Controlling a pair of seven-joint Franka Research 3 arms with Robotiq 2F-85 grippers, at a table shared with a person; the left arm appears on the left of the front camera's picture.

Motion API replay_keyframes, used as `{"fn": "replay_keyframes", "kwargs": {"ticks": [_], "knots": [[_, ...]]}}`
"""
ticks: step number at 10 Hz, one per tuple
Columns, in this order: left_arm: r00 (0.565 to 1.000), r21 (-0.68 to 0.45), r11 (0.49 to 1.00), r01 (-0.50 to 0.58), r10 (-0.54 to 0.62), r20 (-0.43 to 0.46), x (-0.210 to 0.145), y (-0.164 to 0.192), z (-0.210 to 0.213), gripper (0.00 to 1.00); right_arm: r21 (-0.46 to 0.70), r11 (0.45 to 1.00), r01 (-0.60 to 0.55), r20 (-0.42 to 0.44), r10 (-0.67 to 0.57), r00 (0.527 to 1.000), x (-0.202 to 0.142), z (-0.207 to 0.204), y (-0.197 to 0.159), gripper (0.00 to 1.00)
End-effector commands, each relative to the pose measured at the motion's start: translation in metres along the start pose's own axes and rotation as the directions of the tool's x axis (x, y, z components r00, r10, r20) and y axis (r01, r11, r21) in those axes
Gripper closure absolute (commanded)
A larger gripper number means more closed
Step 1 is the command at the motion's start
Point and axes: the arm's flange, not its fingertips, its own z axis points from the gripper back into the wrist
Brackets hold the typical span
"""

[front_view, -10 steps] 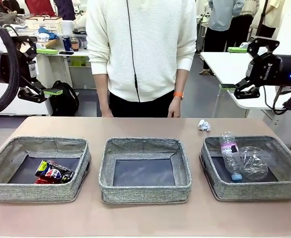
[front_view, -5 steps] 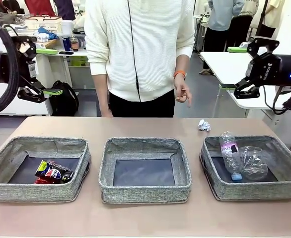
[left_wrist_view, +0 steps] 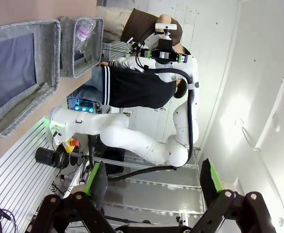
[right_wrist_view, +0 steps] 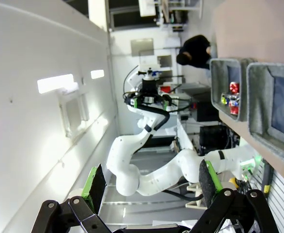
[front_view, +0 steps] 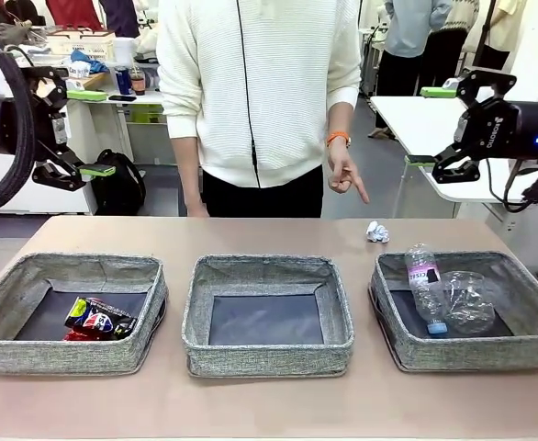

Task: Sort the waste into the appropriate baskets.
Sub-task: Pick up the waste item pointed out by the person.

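1. Person's hand (front_view: 346,172): now raised from the person's side, it is pointing down toward the white crumpled paper wad (front_view: 377,231), which is lying on the table (front_view: 269,234) just behind the right basket (front_view: 535,344).
2. Middle basket (front_view: 267,351): standing empty, likely the wad's destination.
3. Left gripper (front_view: 90,133) and right gripper (front_view: 430,127): both are still hanging high with jaws apart, holding nothing.

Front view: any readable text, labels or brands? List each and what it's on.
Right pincer, on its black body: white print running vertically, too blurred to read.
Clear plastic bottle in the right basket: label with dark print, too small to read.
Crushed cans in the left basket: coloured graphics, no legible words.
Nothing else readable.
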Motion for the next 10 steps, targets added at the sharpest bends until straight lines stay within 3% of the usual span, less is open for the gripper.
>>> {"fn": "replay_keyframes", "kwargs": {"ticks": [1, 4, 5, 6, 7, 8, 9, 10], "knots": [[1.000, -0.011, 1.000, 0.008, -0.008, 0.005, -0.001, -0.003, 0.001, 0.00, -0.008, 1.000, 0.000, -0.015, 0.000, 1.000, -0.001, 0.000, 0.000, 0.00], [1.000, -0.011, 1.000, 0.008, -0.008, 0.005, -0.001, -0.003, 0.001, 0.00, 0.000, 1.000, 0.000, 0.000, 0.000, 1.000, 0.000, 0.000, 0.000, 0.00], [1.000, -0.011, 1.000, 0.008, -0.008, 0.005, -0.001, -0.003, 0.001, 0.00, -0.524, 0.851, -0.029, 0.400, 0.275, 0.874, 0.018, -0.017, -0.005, 0.00], [1.000, -0.011, 1.000, 0.008, -0.008, 0.005, -0.001, -0.003, 0.001, 0.00, -0.807, 0.588, 0.065, 0.403, 0.466, 0.788, 0.035, -0.033, -0.013, 0.00], [1.000, -0.011, 1.000, 0.008, -0.008, 0.005, -0.001, -0.003, 0.001, 0.00, -0.954, 0.239, 0.183, 0.300, 0.694, 0.654, 0.053, -0.038, -0.019, 0.00], [1.000, -0.011, 1.000, 0.008, -0.008, 0.005, -0.001, -0.003, 0.001, 0.00, -0.944, 0.016, 0.329, 0.202, 0.818, 0.539, 0.069, -0.032, -0.023, 0.00], [1.000, -0.011, 1.000, 0.008, -0.008, 0.005, -0.001, -0.003, 0.001, 0.00, -0.934, -0.092, 0.346, 0.112, 0.843, 0.526, 0.077, -0.028, -0.026, 0.00], [1.000, -0.011, 1.000, 0.008, -0.008, 0.005, -0.001, -0.003, 0.001, 0.00, -0.924, -0.123, 0.362, 0.106, 0.828, 0.551, 0.077, -0.026, -0.025, 0.00]]}}
